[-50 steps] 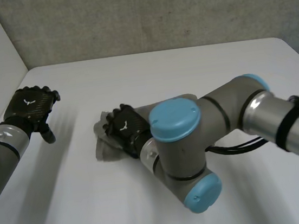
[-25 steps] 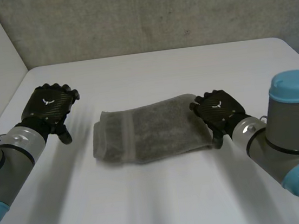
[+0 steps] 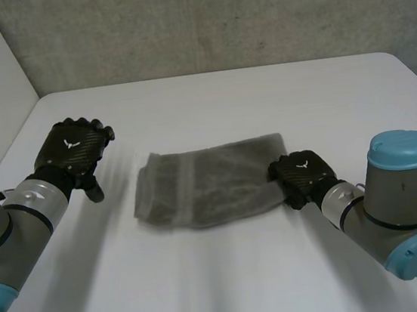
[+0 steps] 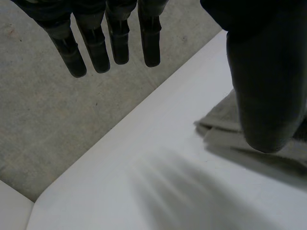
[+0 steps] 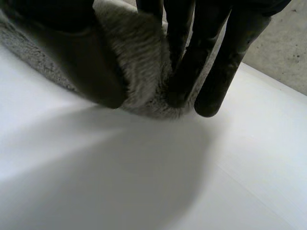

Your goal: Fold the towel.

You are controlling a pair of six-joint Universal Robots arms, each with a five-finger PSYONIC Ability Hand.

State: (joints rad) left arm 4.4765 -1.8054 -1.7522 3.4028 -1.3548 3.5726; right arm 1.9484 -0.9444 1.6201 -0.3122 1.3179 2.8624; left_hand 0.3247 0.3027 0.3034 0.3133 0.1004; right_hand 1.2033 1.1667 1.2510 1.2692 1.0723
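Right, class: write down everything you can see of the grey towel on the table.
The towel is grey, fluffy terry cloth with a plainer band across it near one end. It lies on the white table between the arms, as a rough, rumpled rectangle that looks folded in layers. The right robot hand pinches the end nearest it between thumb and fingers. The left robot hand hangs open beside the other end, not touching it.

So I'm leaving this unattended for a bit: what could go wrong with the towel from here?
The right hand pinches only the end of the towel, bunched between thumb and fingers; a pull may drag the whole towel across the table instead of folding it.
The left hand hovers open beside the other end, touching nothing, so that end is unanchored and the fold may land crooked.
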